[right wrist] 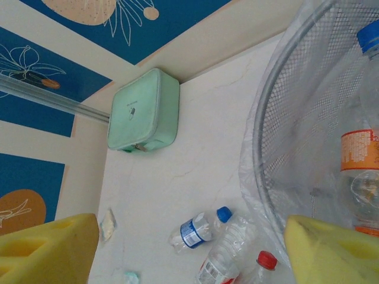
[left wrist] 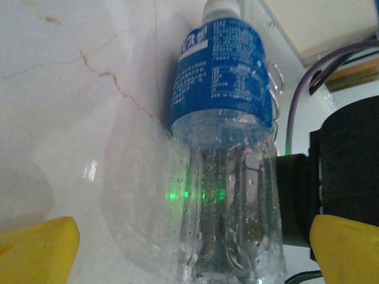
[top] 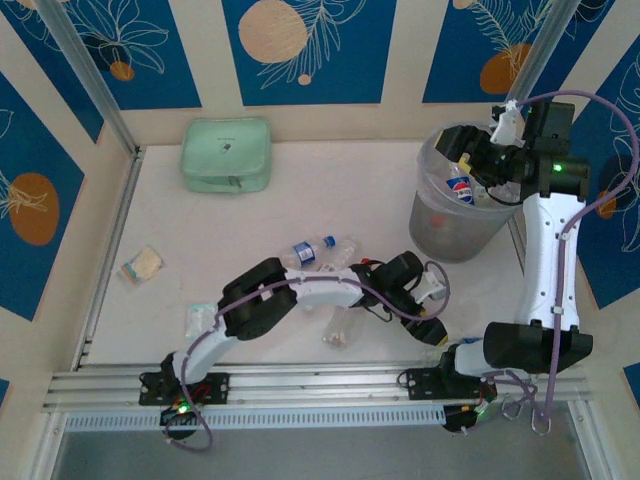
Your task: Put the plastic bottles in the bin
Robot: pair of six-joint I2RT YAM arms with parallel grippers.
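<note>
Far left on the white, brown-veined tabletop (top: 260, 210) sits a flat, crinkly clear packet (top: 141, 264). Behind it is a mint green pouch (top: 226, 155), soft and boxy with rounded corners.

Mid-table, a few plastic bottles (top: 325, 250) lie on their sides. There's a blue-capped bottle (right wrist: 198, 228) with a blue wrap label, a clear ribbed bottle (right wrist: 228, 254) right beside it, and a red-capped bottle (right wrist: 266, 260) next to that.

My left pincer (left wrist: 189, 254) is down low at the table, its yellow foam pads (left wrist: 35, 248) spread wide. A white-capped bottle (left wrist: 222, 148) lies between them, not squeezed. It has a glossy blue label and a ribbed clear body beaded with droplets inside.

Off to the right stands the bin (top: 440, 228), a big round translucent grey bucket. Its wall looks gridded and it has a filmy clear liner. Bottles are in it already, including an orange-labelled bottle (right wrist: 358, 157). My right pincer (right wrist: 189, 251) hangs over its rim with the spongy pads well apart, gripping nothing.
</note>
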